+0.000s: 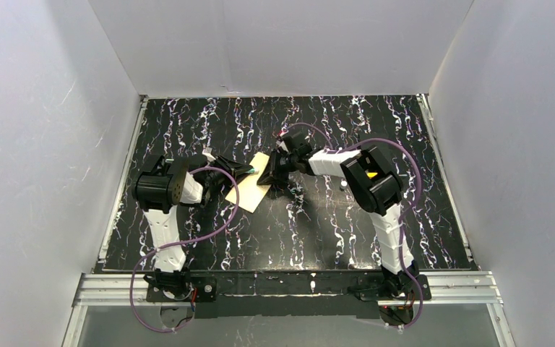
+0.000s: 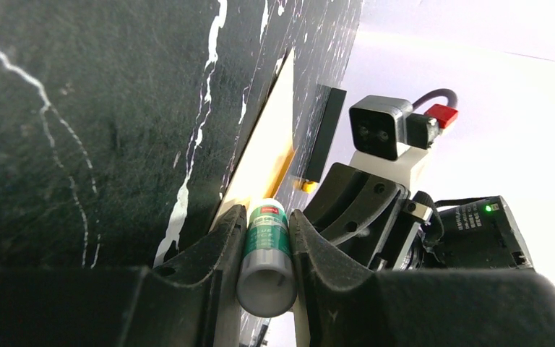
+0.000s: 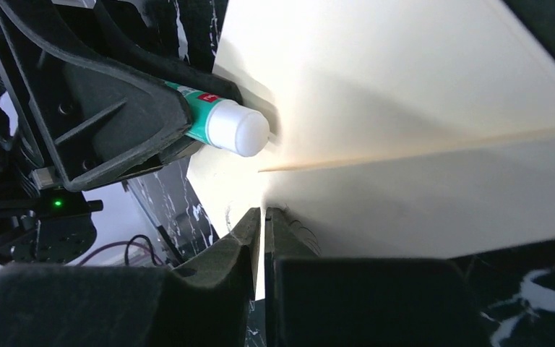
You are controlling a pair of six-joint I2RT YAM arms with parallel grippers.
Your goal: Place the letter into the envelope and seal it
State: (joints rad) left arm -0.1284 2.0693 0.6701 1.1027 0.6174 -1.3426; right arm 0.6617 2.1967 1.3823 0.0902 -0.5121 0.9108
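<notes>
Left claw (image 2: 267,220) is clamping a glue stick (image 2: 266,256) lengthwise between both pads, with the green label showing and the grey butt end pointing back at my wrist camera. Right claw (image 3: 262,217) is pinching shut on a thin cream edge of the envelope (image 3: 419,94), with only the paper between the fingers. The stick's white tip is sitting at the paper just beside that pinch point; I can't tell if it's touching or a hair off. A crease line is running across the envelope from that spot, and the pinched panel is lying on my side of it. I'm not making out the letter as a separate sheet. The left claw's body is blocking the left side of the right wrist view. In the left wrist view, the right arm's wrist camera (image 2: 378,127) is crowding in just behind the envelope. From above, the envelope is lying between the two arms, left of centre on the black marbled table (image 1: 332,231), and the right claw is covering its right edge. Purple cables (image 1: 220,217) are looping over both arms. White walls (image 1: 36,144) are closing in on three sides.
</notes>
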